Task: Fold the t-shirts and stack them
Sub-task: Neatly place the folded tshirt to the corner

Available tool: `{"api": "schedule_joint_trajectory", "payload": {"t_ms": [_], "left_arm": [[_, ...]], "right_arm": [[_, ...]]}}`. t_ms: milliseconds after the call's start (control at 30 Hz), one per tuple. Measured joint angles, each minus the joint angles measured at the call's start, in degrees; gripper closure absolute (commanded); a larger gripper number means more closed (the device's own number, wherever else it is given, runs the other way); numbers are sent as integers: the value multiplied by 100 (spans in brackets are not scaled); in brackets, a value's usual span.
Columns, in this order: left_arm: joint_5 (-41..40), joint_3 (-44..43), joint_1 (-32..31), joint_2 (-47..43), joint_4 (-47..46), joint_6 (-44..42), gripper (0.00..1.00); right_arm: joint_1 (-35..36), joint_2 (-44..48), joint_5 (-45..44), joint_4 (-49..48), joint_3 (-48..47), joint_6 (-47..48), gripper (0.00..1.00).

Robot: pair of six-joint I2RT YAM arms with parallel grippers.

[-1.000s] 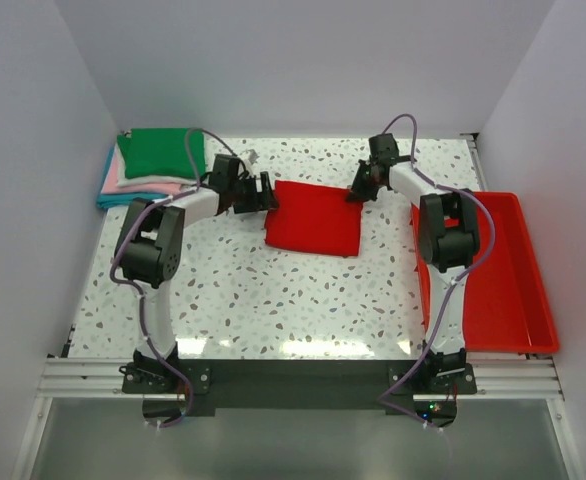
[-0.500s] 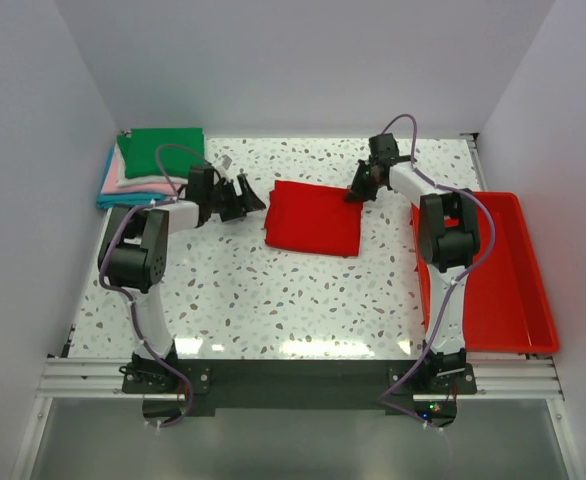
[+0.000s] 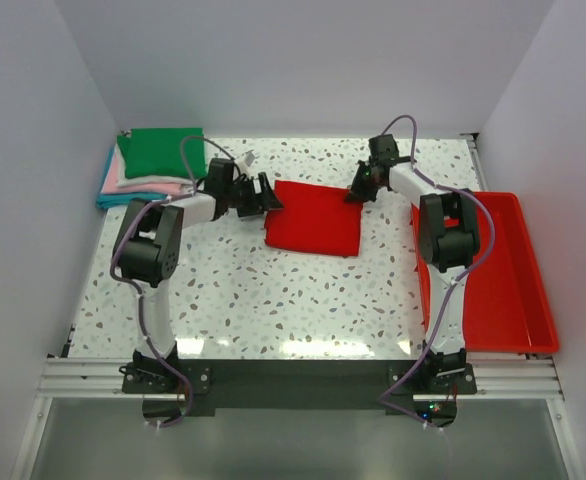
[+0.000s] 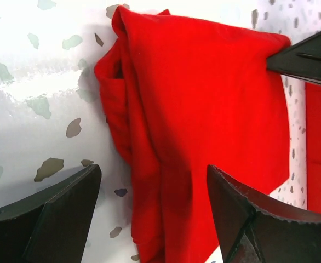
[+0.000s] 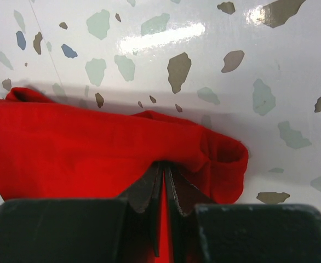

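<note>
Top external view shows you the red t-shirt [image 3: 313, 218] lying folded in the middle of the table [image 3: 273, 300], between the two arms. Your left gripper [image 3: 263, 196] sits at the shirt's left edge with its jaws spread wide. In the left wrist view the bunched edge lies between the fingers [image 4: 51, 219], not pinched. Your right gripper [image 3: 359, 189] is clamped onto the shirt's far right corner. The folded stack [image 3: 153, 165], green on top, rests in the far left corner, well apart from the red tray [image 3: 518, 300] on the right.
</note>
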State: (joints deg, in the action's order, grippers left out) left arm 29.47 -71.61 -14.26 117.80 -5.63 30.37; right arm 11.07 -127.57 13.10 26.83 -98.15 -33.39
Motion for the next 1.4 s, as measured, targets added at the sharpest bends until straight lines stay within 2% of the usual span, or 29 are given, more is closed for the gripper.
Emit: {"api": "schedule_joint_trajectory", "payload": {"t_ms": [167,300,367,400,433,467,500,600,633,733,900,967,1067,1233,1400], "left_arm": [[-592,-610,-249,197,756,-166,23],[-1266,-1051,-553,369,1222,-302,39],[-1539,-1165,-675,417,1379,-343,50],[-1646,-1198,-723,435,1449,-356,66],[-1742,-1222,-763,446,1499,-354,76],[-1803,-1237,-793,466,1593,-358,98],[-1832,-1248,-807,483,1628,-378,100],[-2135,-1480,-887,509,2009,-407,100],[-2317,-1615,-916,522,2205,-431,100],[-2911,-2302,-951,680,2896,-599,100],[-3814,-4076,-848,1189,3926,-1062,100],[-4107,-4896,-741,1445,4203,-1305,100],[-4402,-5613,-520,1628,4437,-1587,100],[-4752,-5847,17,1639,4489,-2037,100],[-5018,-6037,396,1700,4463,-2441,100]], "right_arm": [[0,-2,7,-17,4,0,92],[0,-2,24,-35,13,-2,92],[-4,0,39,-37,15,-2,92],[-4,0,44,-37,15,-2,87],[-9,0,55,-37,17,-2,82],[-11,2,72,-37,20,-20,73],[-15,15,105,-44,31,-37,56],[-13,258,186,-160,273,-111,36],[-11,391,192,-155,369,-122,35],[4,1200,214,-306,964,-190,34],[149,3003,243,-748,2096,-328,33],[363,3589,184,-857,2420,-332,33],[815,4059,76,-968,2736,-323,33],[1384,4212,-48,-988,3193,-286,33],[1521,4212,-168,-918,3272,-208,33]]}}
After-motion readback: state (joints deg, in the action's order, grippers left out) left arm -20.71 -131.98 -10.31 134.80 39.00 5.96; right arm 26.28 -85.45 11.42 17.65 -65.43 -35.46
